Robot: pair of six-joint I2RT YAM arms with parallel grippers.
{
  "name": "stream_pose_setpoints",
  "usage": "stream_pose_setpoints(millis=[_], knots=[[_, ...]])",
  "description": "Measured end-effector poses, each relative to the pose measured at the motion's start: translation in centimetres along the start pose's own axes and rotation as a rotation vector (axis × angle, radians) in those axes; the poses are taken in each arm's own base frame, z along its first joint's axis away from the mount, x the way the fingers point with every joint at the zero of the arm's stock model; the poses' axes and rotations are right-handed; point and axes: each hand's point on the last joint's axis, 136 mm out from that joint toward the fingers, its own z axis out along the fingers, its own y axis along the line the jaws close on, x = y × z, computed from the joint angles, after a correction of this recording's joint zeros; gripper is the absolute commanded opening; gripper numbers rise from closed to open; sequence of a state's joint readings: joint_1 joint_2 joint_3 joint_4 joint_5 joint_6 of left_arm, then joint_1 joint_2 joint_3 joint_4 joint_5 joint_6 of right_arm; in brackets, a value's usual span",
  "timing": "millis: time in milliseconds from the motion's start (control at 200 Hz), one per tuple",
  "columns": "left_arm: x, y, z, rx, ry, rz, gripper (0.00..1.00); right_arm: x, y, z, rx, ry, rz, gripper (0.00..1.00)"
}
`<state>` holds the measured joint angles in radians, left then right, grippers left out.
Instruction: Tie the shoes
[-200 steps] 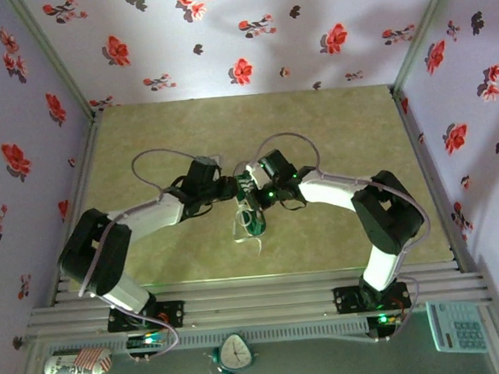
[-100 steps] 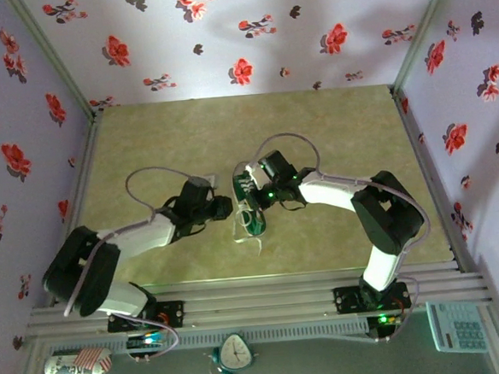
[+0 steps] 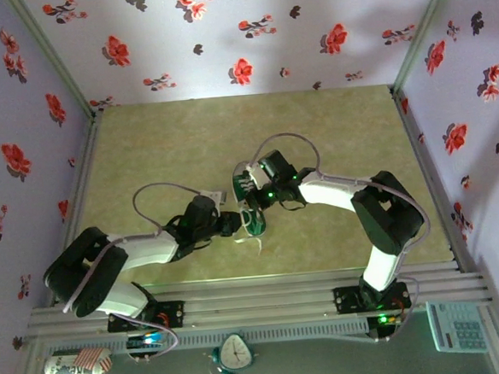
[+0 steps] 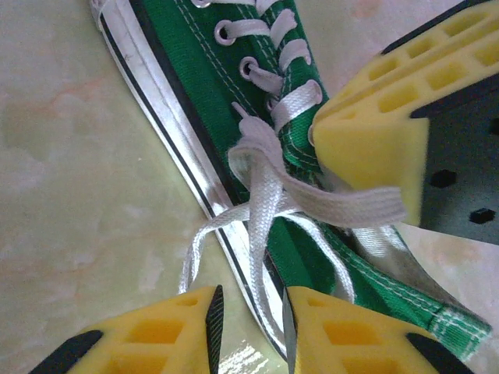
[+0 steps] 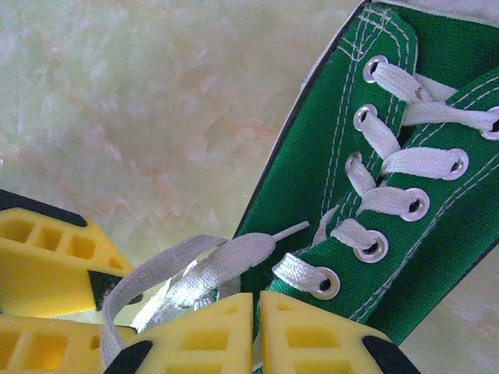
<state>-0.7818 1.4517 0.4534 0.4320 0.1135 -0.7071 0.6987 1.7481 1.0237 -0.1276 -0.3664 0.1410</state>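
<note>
The green sneaker [image 3: 253,218] with white laces lies mid-table, and both grippers meet at it. In the left wrist view the shoe [image 4: 234,93] runs diagonally. A lace strand [image 4: 263,234] drops from a crossing into the narrow gap between my left gripper's [image 4: 249,331] yellow fingers, which stand slightly open. A second strand [image 4: 343,206] curves slackly to the right gripper's finger [image 4: 374,132]. In the right wrist view my right gripper [image 5: 256,331] is shut at the top eyelet of the shoe [image 5: 405,156]. The lace [image 5: 203,273] loops out at its left. The left gripper's finger [image 5: 47,257] stands beside it.
Flowered walls enclose the beige-green mat [image 3: 170,150]. Metal rails run along the near edge. Below them lie a can [image 3: 78,364], a small clock [image 3: 236,352] and a calculator [image 3: 455,327]. The left gripper [image 3: 235,223] and right gripper [image 3: 248,191] crowd the shoe.
My left arm has swung nearer and lower, its gripper moving from beside the shoe's upper part to its near end. The right arm and the shoe have stayed put.
</note>
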Motion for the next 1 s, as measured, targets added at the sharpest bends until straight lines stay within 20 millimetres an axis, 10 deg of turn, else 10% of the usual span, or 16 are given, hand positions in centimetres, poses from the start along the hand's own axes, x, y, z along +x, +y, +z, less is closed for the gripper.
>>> stream_pose_setpoints(millis=[390,1000], knots=[[0.2,0.3,0.9,-0.007,0.007,-0.018,0.32,0.0,0.0,0.0,0.0,0.0,0.0,0.13],[-1.1,-0.7,1.2,0.019,-0.027,-0.012,0.0,0.0,0.0,0.0,0.0,0.0,0.0,0.13]])
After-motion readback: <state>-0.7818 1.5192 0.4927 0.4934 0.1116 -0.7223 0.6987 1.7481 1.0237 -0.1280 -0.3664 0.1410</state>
